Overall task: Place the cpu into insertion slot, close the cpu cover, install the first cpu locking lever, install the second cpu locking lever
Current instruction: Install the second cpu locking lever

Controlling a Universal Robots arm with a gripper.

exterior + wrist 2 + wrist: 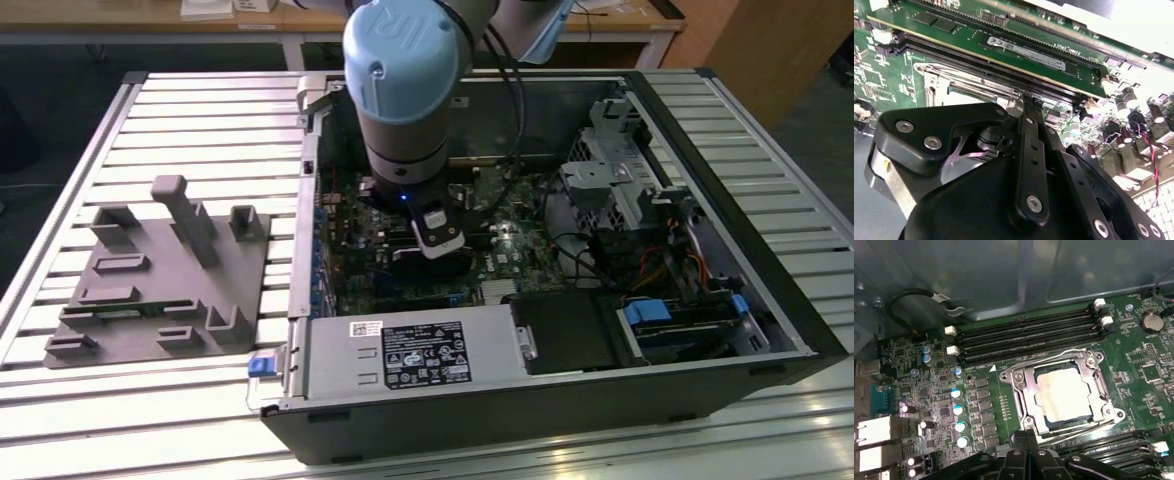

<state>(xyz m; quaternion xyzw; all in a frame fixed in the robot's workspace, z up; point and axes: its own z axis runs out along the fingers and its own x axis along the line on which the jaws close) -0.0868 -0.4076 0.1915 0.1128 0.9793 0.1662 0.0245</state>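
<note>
In the first wrist view the cpu (pixel 1063 393) sits in the slot (pixel 1026 405), framed by the silvery cover (pixel 1054 360) lying flat around it on the green board (pixel 1139 365), just beside the long black memory slots (pixel 1024 335). The jaws (pixel 1026 436) hang just above the socket's near edge, pressed together with nothing between them. In the exterior view the arm (pixel 404 90) reaches down into the open case (pixel 747 300) on the tabletop (pixel 200 110).

Your exterior view looks down from above and off to one side at the whole open computer case (pixel 561 330) on the slatted table (pixel 200 130). Both wrist views sit close over the motherboard (pixel 929 370): they share the insertion slot (pixel 1064 392), seen past black gripper links.
</note>
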